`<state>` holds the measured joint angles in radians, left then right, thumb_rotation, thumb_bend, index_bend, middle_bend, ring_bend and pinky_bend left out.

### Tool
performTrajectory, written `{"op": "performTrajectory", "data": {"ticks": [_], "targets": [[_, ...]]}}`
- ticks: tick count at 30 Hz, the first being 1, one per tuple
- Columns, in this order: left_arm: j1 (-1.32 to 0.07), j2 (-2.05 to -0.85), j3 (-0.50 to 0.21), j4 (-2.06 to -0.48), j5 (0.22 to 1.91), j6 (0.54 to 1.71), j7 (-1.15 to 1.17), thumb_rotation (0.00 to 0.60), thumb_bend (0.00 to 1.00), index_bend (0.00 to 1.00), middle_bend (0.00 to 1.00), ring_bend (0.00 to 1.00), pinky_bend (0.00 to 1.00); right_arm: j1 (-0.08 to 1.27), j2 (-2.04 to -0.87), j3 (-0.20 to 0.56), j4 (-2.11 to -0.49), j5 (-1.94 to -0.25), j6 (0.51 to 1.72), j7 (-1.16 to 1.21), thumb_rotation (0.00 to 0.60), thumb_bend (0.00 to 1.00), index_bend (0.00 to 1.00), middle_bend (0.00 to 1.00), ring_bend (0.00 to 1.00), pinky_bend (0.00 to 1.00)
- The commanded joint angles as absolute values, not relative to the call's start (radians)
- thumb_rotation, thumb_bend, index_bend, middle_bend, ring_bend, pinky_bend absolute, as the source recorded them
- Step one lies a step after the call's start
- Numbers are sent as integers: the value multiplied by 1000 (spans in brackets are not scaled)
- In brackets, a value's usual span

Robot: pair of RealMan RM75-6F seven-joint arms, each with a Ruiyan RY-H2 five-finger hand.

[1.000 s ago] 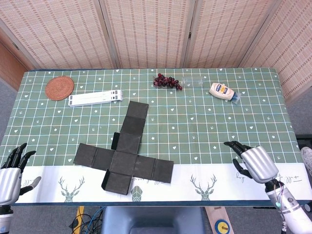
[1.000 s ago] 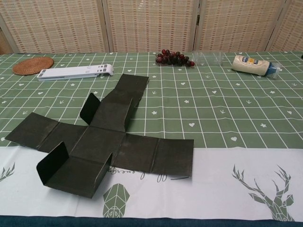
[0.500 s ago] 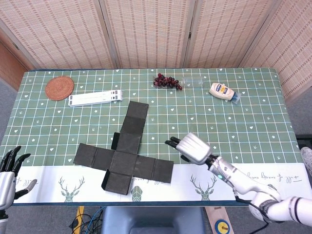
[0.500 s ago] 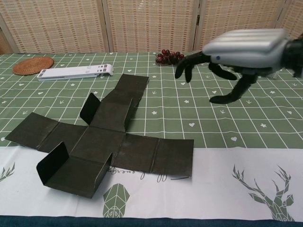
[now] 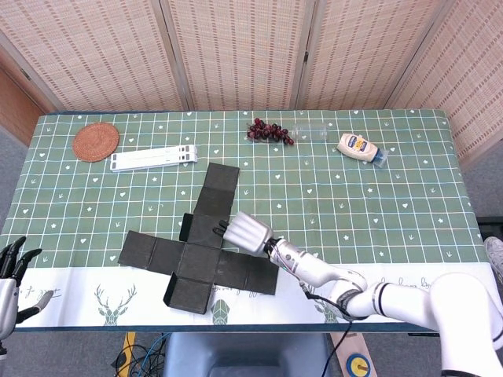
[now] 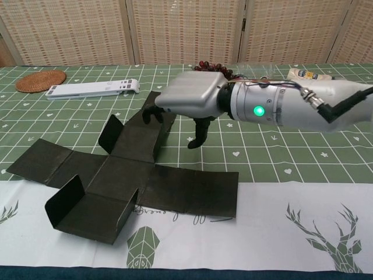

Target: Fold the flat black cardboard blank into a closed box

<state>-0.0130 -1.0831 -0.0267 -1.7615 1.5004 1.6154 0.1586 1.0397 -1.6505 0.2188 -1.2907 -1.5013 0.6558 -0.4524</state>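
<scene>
Right hand [image 6: 192, 99] hovers over the cardboard blank [image 5: 196, 243], fingers apart and holding nothing, placed where I can catch a raised flap. That blank lies cross-shaped near the table's [image 5: 393, 204] front edge. Left hand [image 5: 9, 271] waits open, well apart.

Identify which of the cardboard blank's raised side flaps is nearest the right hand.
The right raised flap, standing on the blank's upper arm, is nearest the right hand. Another raised flap stands on that arm's left side, and two more at the near end by the table edge.
</scene>
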Motion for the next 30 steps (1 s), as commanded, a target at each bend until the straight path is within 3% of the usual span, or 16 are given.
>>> {"op": "performTrajectory", "data": {"ticks": [1, 7, 17, 21, 30], "targets": [[-11, -1081, -28, -1759, 1495, 1612, 154, 600, 162, 208, 85, 90, 366, 1107, -1735, 214, -1178, -1526, 644, -415, 600, 199, 202, 293, 792, 1000], [-9, -1081, -31, -1750, 1496, 1608, 139, 600, 162, 208, 85, 90, 367, 1176, -1821, 203, -1050, -1547, 629, -376, 600, 208, 268, 332, 815, 1000], [-3, -1080, -32, -1730, 1494, 1601, 105, 600, 162, 208, 85, 89, 367, 1236, -1918, 193, -907, -1520, 600, -378, 600, 385, 450, 447, 849, 1000], [1, -1078, -31, -1722, 1496, 1602, 88, 600, 162, 208, 85, 89, 367, 1232, -1921, 195, -900, -1497, 607, -392, 600, 459, 496, 501, 865, 1000], [5, -1080, -28, -1709, 1513, 1606, 61, 600, 162, 209, 85, 88, 367, 1204, -1894, 220, -984, -1380, 598, -511, 600, 524, 606, 607, 890, 1000]]}}
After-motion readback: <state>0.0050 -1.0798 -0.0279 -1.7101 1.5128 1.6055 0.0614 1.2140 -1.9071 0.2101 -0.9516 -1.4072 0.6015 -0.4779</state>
